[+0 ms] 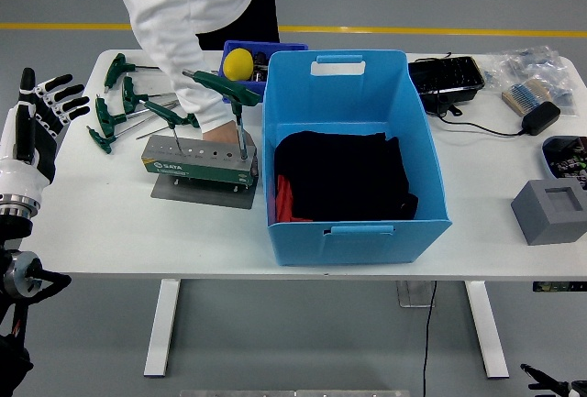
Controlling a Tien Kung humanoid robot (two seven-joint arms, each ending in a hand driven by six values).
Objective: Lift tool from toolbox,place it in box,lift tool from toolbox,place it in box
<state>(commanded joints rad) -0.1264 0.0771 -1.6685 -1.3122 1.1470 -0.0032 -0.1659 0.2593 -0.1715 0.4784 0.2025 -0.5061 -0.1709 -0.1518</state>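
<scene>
Currently one green T-handle tool (237, 108) is seen standing upright in the grey tool stand (200, 159), just beside the blue box (353, 154). The left hand (38, 117) is held open and empty at the table's left edge. A collision could be caused by the person's arm (197, 81), which is reaching over the stand. About four more T-handle tools (138, 108) are counted lying behind it.

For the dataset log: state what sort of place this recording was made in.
Probably a workshop or robotics lab floor. A white height-adjustable table stands on grey floor marked with a yellow line; green T-handle hex keys lie beside a grey metal tool stand, and a big blue plastic bin sits mid-table.
</scene>
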